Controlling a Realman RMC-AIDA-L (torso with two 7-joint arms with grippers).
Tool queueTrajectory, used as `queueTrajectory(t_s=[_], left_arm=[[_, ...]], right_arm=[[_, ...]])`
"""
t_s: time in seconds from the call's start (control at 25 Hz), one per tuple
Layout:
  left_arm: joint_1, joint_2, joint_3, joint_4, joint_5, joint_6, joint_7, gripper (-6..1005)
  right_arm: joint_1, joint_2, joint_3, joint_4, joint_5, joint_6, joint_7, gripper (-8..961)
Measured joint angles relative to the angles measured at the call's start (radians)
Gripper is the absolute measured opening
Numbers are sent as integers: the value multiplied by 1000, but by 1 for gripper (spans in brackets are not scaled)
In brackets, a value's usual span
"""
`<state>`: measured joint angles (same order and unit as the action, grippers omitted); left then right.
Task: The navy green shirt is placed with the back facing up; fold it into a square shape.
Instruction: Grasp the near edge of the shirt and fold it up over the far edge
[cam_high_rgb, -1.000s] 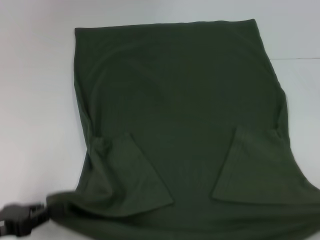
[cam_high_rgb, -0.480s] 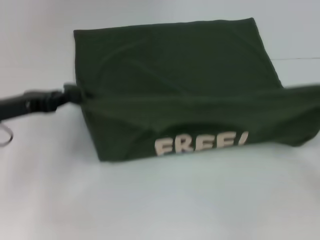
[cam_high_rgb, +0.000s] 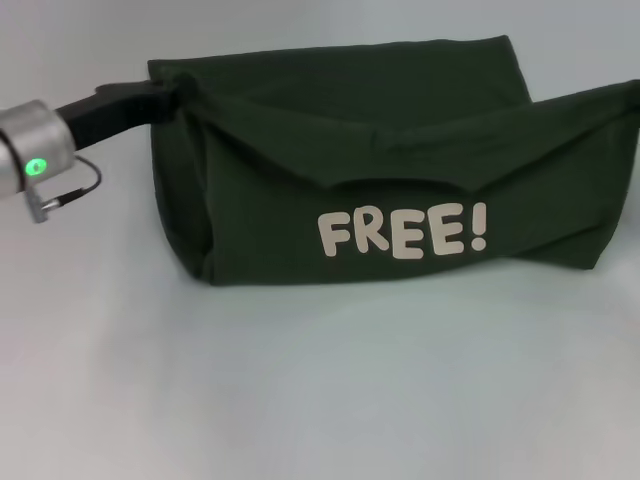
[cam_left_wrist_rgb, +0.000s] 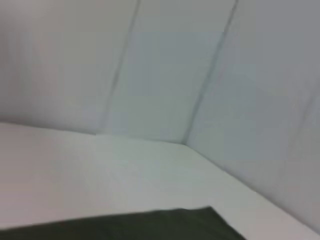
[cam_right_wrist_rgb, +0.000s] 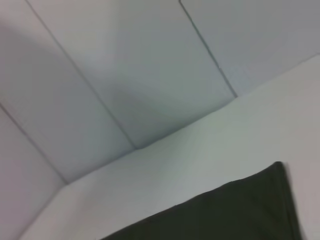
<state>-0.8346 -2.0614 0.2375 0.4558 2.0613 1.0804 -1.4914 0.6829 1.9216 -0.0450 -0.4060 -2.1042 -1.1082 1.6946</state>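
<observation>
The left gripper (cam_high_rgb: 168, 92) has its fingers clenched on the shirt (cam_high_rgb: 380, 180) at its left edge; the right gripper is unseen. Uneven release could skew the fold.

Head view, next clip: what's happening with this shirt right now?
The robot is mid-fold on the navy green shirt, which lies on a white table. The left end effector holds a corner of the shirt at its far left edge. The near part has been brought over toward the far edge, so the cream "FREE!" lettering faces up. The right corner of the flap is raised at the picture's right edge; the right end effector is out of sight there. The fold is not yet laid flat.
</observation>
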Motion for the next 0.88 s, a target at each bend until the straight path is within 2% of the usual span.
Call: queueTrajectory(t_s=[0.04,0.08,0.24,0.52,0.72,0.88], left_arm=[[-16,-19,0,-30,-41,-86,84,14],[-16,-19,0,-30,-41,-86,84,14],[-29,-58,0,-67,-149,-210,238,14],[-30,-76,-1,-148,-251,-303,420,15],[-25,-95,-2,-174,-283,-331,500,18],[-22,-102,-5,-183,-285,-338,524,20]], right_arm=[[18,5,-2,17,5,43,-27,61],[32,11,-3,32,9,73,-50,62],[93,37,-7,84,29,208,-166,63],[143,92,-10,130,98,399,-349,64],[142,99,-10,168,143,447,-420,66],[136,106,-10,178,152,464,-438,67]])
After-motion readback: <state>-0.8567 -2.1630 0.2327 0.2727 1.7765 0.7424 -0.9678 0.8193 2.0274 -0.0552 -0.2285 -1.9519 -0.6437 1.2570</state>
